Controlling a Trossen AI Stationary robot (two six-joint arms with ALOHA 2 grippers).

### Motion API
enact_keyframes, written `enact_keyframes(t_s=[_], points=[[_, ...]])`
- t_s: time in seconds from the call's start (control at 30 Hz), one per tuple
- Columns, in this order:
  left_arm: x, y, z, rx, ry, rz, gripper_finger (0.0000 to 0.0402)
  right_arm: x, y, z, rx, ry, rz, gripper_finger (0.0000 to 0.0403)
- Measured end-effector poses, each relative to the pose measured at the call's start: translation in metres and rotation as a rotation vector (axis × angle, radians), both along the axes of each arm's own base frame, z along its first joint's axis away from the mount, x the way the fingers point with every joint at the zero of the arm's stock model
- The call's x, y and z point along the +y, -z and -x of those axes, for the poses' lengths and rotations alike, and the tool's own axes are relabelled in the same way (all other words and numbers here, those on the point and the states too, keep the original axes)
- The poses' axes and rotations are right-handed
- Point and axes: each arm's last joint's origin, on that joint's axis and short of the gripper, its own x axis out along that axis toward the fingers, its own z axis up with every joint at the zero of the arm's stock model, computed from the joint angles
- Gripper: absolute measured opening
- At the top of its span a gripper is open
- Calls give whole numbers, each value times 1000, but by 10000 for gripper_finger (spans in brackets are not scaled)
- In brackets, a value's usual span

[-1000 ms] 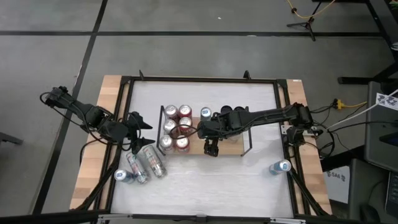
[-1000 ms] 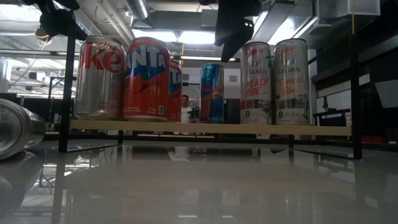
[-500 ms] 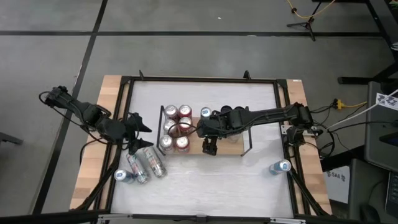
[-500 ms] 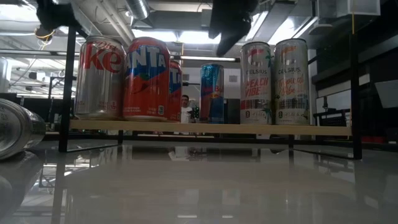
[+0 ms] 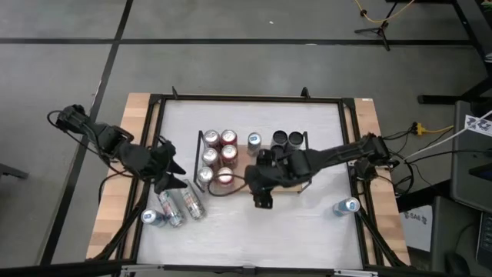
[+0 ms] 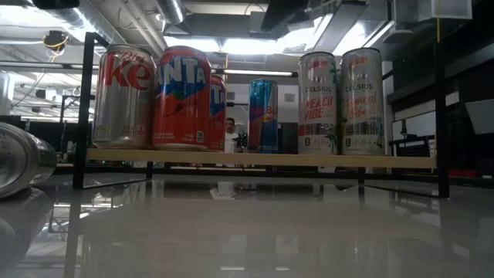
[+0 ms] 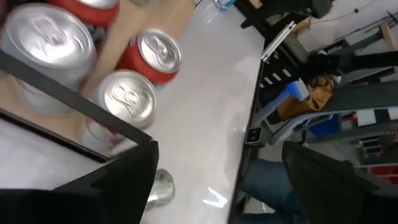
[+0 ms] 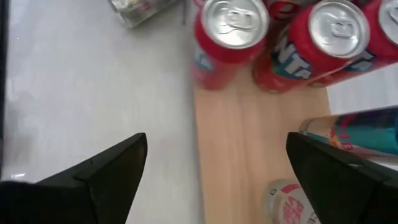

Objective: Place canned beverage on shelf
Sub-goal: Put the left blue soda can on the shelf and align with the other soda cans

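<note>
Aluminium cans [image 5: 181,201] lay beside the shelf [image 5: 281,183]: light, smooth, dentable, best gripped mid-body. Left pincer [image 5: 171,171] gaped near them; right pincer [image 5: 264,198] open, empty.

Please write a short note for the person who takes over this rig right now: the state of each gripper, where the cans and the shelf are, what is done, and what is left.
Right gripper: open, empty, over the shelf's front edge.
Left gripper: open, empty, beside the shelf's left rail, above the lying cans.
Done: eleven cans stand on the shelf: six at the left, one blue can and four dark-topped cans at the back.
Left: two cans lying on the table, one upright can at front left, one upright can at the right edge.
</note>
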Motion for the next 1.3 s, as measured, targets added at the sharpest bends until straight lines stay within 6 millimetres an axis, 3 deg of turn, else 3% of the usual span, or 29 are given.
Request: enact_keyframes(t_s=[0.3, 0.63, 0.73, 0.97, 1.3], points=[[-35, -11, -23, 154, 30, 162, 330, 31, -1, 8, -22, -66, -6, 381], [-71, -2, -17, 758, -67, 293, 330, 77, -6, 20, -112, -186, -42, 381], [-82, 4, -13, 867, -98, 297, 330, 89, -4, 24, -123, -217, -49, 381], [-104, 20, -8, 995, -235, 269, 330, 112, 6, 34, -133, -277, -58, 381], [-130, 43, -8, 1058, -373, 203, 330, 126, 12, 39, -154, -313, -72, 381]])
